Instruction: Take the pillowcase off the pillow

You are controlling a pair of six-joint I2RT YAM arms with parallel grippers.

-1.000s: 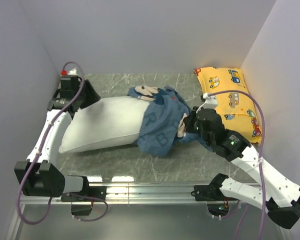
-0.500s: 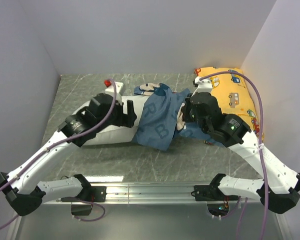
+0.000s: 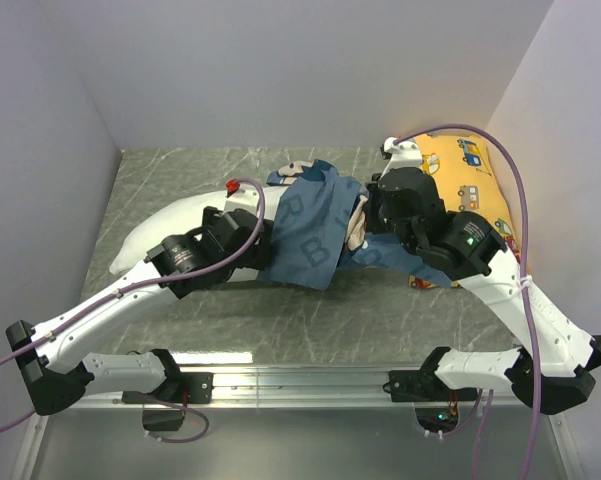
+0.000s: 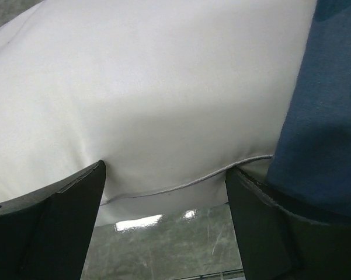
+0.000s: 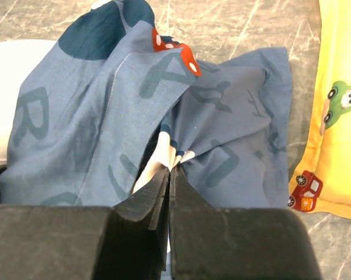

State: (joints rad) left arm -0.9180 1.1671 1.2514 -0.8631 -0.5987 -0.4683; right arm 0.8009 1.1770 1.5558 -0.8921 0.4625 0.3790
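The left arm stretches low across the grey marbled surface [image 3: 300,320], left end effector [image 4: 163,174] spread wide at the near edge of the plump white pillow [image 3: 160,222], holding nothing. The bent right arm's right end effector [image 5: 169,169] pinches the dusty-blue printed fabric pillowcase [image 3: 310,230], lettered "R" and "B", on the pillow's right end.

Left arm [image 3: 100,308] and right arm [image 3: 535,320]: white links, black joint housings, 1 purple cable [image 3: 520,220] each; black claw fingers [image 4: 47,227].

A yellow car-print pillow [image 3: 477,180] lies far right on the grey marbled table [image 3: 310,315].
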